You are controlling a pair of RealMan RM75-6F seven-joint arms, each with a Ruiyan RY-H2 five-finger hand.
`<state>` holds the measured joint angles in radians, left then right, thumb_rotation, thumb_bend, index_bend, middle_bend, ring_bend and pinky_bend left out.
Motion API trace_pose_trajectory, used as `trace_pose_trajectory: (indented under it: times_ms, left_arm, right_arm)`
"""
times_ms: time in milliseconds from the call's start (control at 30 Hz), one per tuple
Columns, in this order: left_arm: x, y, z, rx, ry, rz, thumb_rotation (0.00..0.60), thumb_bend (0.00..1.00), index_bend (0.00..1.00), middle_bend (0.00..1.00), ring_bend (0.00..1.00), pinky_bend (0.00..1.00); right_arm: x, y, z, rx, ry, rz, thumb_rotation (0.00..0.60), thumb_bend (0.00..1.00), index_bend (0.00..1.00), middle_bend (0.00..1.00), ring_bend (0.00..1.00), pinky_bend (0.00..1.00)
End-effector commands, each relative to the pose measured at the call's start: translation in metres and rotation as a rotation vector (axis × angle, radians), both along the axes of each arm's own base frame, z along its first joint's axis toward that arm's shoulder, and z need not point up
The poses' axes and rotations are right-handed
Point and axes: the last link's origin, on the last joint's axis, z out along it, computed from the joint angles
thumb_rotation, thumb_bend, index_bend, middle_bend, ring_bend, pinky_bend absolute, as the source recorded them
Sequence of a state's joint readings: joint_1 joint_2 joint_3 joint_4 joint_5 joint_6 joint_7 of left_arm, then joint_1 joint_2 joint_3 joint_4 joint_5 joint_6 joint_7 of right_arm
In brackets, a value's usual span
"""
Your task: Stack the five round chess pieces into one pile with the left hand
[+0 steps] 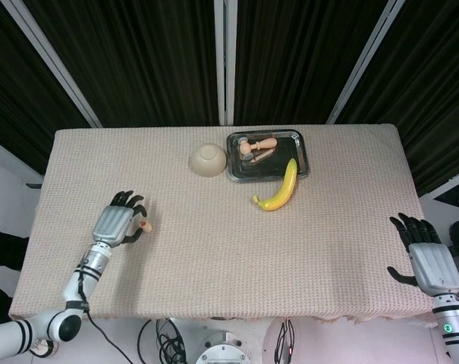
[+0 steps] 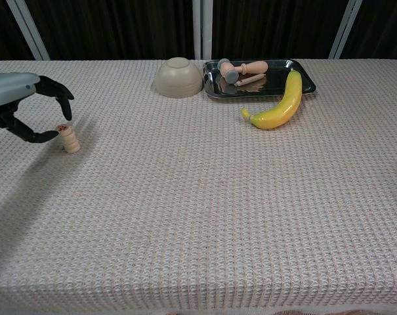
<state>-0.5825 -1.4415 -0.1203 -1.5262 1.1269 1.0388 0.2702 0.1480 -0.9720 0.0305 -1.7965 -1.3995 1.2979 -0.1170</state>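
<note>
Nearest the robot, the woven cloth covering the table [image 2: 198, 216] lies bare across the front and centre. At the near right edge (seen only in the head view) the right hand [image 1: 429, 258] hovers palm down, its dark fingers spread and holding nothing, well apart from every object.

At the left side stands the pile of round chess pieces [image 2: 69, 138], a short upright column of pale wooden discs with a red mark on the top one; the exact number of discs cannot be counted at this resolution. The left hand [image 2: 20, 105] is held just beside the pile on its left, fingers curved forward over it and thumb [image 2: 35, 136] reaching in low, its tip at or just short of the column. The hand is unclasped, with a clear gap between the upper fingers and the pile. In the head view the left hand [image 1: 117, 222] shows palm down, the forearm running back toward the near left corner, with the pile [image 1: 146, 225] at its fingertips.

Farther back, a yellow banana [image 2: 278, 106] lies diagonally, its upper end against the front rim of a metal tray [image 2: 305, 77]. In the tray lies a small wooden mallet [image 2: 241, 69]. Just left of the tray sits an upturned beige bowl [image 2: 178, 77]. Dark curtains [image 1: 138, 53] close the background.
</note>
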Motion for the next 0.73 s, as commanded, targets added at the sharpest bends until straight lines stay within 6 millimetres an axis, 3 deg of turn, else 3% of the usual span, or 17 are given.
trace_pose_trajectory:
  times_ms: [33, 167, 233, 433, 567, 733]
  left_arm:
    - [0.005, -0.004, 0.015, 0.041, -0.021, -0.031, 0.6, 0.35, 0.31, 0.13, 0.0, 0.0]
    - [0.003, -0.018, 0.047, 0.139, -0.043, -0.099, 0.6, 0.34, 0.17, 0.11, 0.0, 0.0]
    - [-0.002, -0.029, 0.061, 0.188, -0.057, -0.142, 0.6, 0.28, 0.1, 0.09, 0.0, 0.0]
    - [-0.05, -0.079, 0.093, 0.235, 0.071, -0.193, 0.6, 0.08, 0.07, 0.01, 0.0, 0.0]
    - [-0.074, -0.109, 0.107, 0.278, 0.112, -0.169, 0.6, 0.06, 0.07, 0.0, 0.0, 0.0]
    - [-0.088, -0.122, 0.116, 0.27, 0.118, -0.138, 0.6, 0.06, 0.05, 0.0, 0.0, 0.0]
  right_arm:
    - [0.0, 0.0, 0.0, -0.001, 0.0, 0.001, 0.6, 0.14, 0.0, 0.0, 0.0, 0.0]
    - [0.001, 0.0, -0.001, -0.001, -0.002, 0.008, 0.6, 0.14, 0.0, 0.0, 0.0, 0.0]
    - [0.002, 0.0, -0.001, 0.0, -0.004, 0.014, 0.6, 0.14, 0.0, 0.0, 0.0, 0.0]
    - [0.005, 0.0, -0.003, -0.009, 0.003, 0.048, 0.6, 0.14, 0.0, 0.0, 0.0, 0.0]
    - [0.007, -0.001, -0.004, -0.018, 0.005, 0.069, 0.6, 0.14, 0.0, 0.0, 0.0, 0.0]
    - [0.008, -0.002, -0.009, -0.006, 0.013, 0.079, 0.6, 0.14, 0.0, 0.0, 0.0, 0.0]
